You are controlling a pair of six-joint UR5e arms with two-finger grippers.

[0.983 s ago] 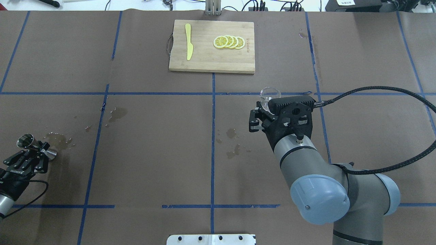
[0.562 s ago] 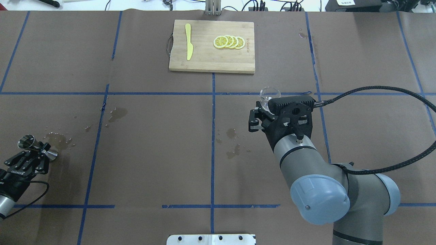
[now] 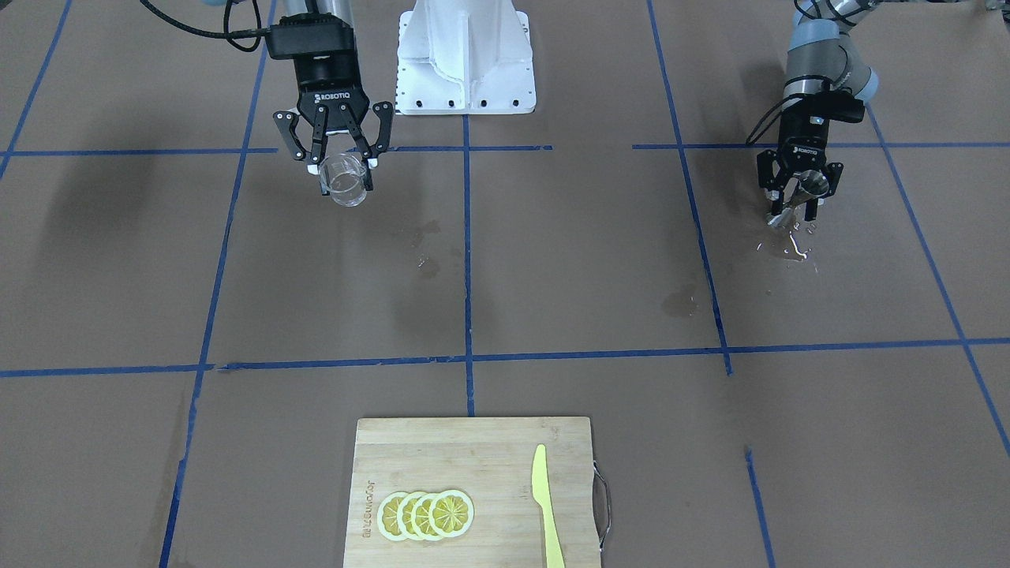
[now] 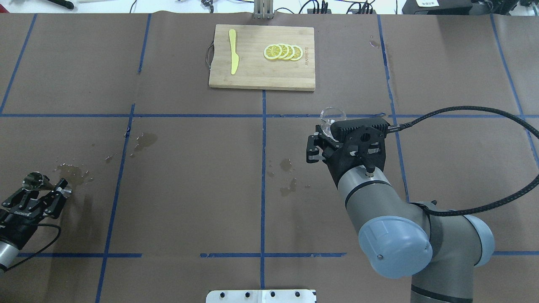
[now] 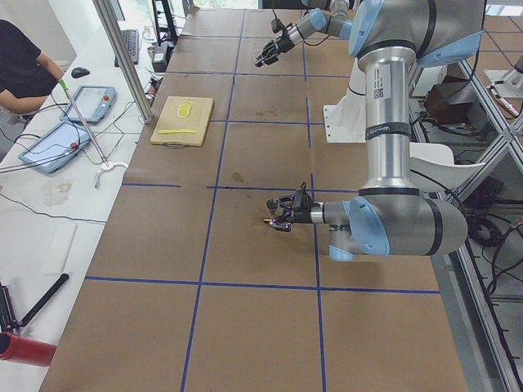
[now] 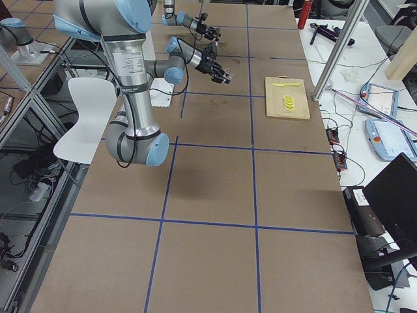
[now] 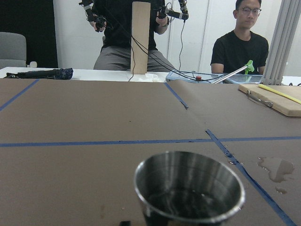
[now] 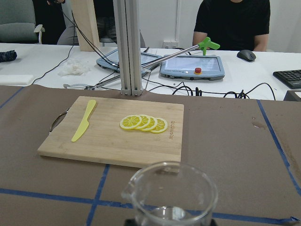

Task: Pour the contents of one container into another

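Note:
The clear glass cup (image 3: 345,180) sits upright between the fingers of my right gripper (image 3: 346,172), which is shut on it above the right half of the table. From above, the cup's rim (image 4: 332,114) pokes out past the wrist camera. It fills the bottom of the right wrist view (image 8: 171,197). The steel jigger (image 3: 806,187) is far off at the table's left edge. My left gripper (image 3: 797,203) is opening around it at its waist, low over a wet patch. Its open top (image 7: 188,188) faces up, and its rim (image 4: 33,181) shows in the overhead view.
A wooden cutting board (image 4: 252,75) with lemon slices (image 4: 283,51) and a yellow knife (image 4: 233,51) lies at the far middle. Wet spots (image 4: 288,176) mark the centre, and others (image 4: 73,171) lie near the jigger. People sit beyond the far edge.
My left gripper has begun to open, letting go of the jigger. The right arm and the cup have barely moved.

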